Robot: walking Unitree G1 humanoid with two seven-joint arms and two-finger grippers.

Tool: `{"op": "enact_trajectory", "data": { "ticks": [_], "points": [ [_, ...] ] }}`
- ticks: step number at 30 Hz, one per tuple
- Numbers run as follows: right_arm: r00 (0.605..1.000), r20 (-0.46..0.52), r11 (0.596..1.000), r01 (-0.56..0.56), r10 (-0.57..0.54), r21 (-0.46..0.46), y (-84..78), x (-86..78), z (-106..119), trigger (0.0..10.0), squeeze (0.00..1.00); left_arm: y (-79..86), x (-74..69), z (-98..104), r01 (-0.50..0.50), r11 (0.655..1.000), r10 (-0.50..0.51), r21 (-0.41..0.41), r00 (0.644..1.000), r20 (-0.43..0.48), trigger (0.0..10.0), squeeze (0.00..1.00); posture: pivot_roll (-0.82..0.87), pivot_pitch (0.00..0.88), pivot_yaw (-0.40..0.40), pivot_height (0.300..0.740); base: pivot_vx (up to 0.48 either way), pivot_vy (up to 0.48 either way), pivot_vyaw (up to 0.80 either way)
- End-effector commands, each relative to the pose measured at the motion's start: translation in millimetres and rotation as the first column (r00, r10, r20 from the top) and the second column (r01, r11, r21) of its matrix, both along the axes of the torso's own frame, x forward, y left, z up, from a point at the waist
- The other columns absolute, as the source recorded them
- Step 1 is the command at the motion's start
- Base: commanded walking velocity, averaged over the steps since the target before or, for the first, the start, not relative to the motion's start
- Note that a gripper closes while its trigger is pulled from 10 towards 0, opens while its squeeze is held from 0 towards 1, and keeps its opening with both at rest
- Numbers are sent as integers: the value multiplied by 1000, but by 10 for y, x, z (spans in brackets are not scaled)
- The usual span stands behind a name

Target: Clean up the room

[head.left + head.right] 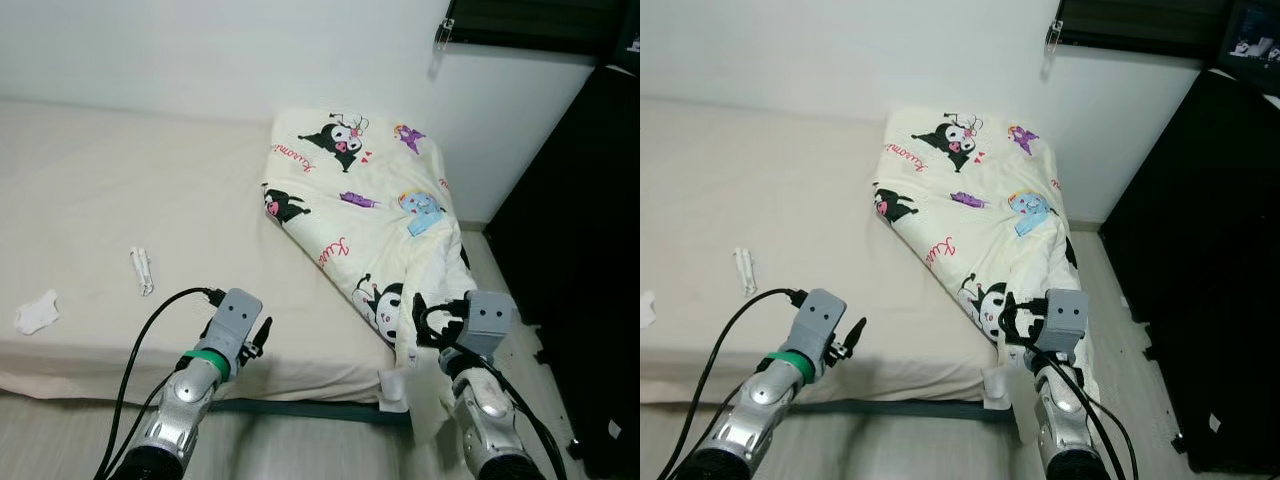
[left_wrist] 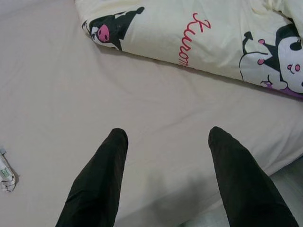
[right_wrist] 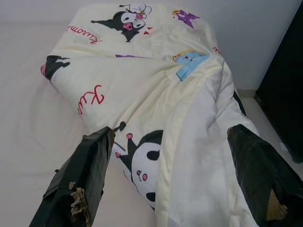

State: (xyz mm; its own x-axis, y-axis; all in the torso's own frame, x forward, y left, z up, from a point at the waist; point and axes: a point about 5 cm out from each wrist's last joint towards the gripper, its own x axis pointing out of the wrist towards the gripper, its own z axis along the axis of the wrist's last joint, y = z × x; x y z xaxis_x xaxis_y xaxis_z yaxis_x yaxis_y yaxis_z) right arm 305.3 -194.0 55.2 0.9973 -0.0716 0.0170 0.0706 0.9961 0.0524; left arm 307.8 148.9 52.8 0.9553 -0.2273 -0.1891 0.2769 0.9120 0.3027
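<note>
Bare bed (image 1: 120, 190) lies open leftward; the bunched quilt (image 1: 370, 210) and black cabinet (image 1: 580, 250) block the right.

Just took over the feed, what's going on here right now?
The robot stands at the edge of the bed. Its right hand is open around the hanging corner of the cartoon-print quilt, not yet gripping it. The left hand hovers open over the bare sheet. A crumpled white tissue and a small wrapper lie on the mattress.
</note>
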Motion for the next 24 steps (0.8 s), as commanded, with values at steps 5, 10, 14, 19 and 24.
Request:
{"op": "enact_trajectory", "data": {
  "ticks": [5, 10, 14, 19, 24],
  "points": [
    [1000, -22, 1000, 7, -6, 8, -18, -47, -57, 10000, 0, -2, -37, -51, -10, 1000, 10, -3, 1000, -25, 10000, 0, 36, 65, 5, 625, 0, 0, 0],
    [1000, -22, 1000, 5, -5, 9, -14, -48, -56, 10000, 0, 0, -38, -52, -13, 1000, 13, -3, 1000, -25, 10000, 0, 36, 65, 5, 605, 0, 0, 0],
    [1000, -19, 1000, 5, -5, 10, -10, -43, -49, 10000, 0, 6, -36, -48, -15, 1000, 15, -1, 1000, -24, 10000, 0, 35, 65, 8, 590, 0, 0, 0],
    [1000, -11, 1000, 4, -4, 15, -22, -38, -33, 10000, 0, 8, -35, -49, -20, 1000, 20, 0, 1000, -24, 10000, 0, 35, 65, 8, 560, 0, 0, 0],
    [1000, -10, 1000, 4, -4, 16, -22, -38, -30, 10000, 0, 9, -31, -41, -22, 1000, 22, -2, 1000, -22, 10000, 0, 36, 71, 10, 545, 0, 0, 0]
  ]
}}
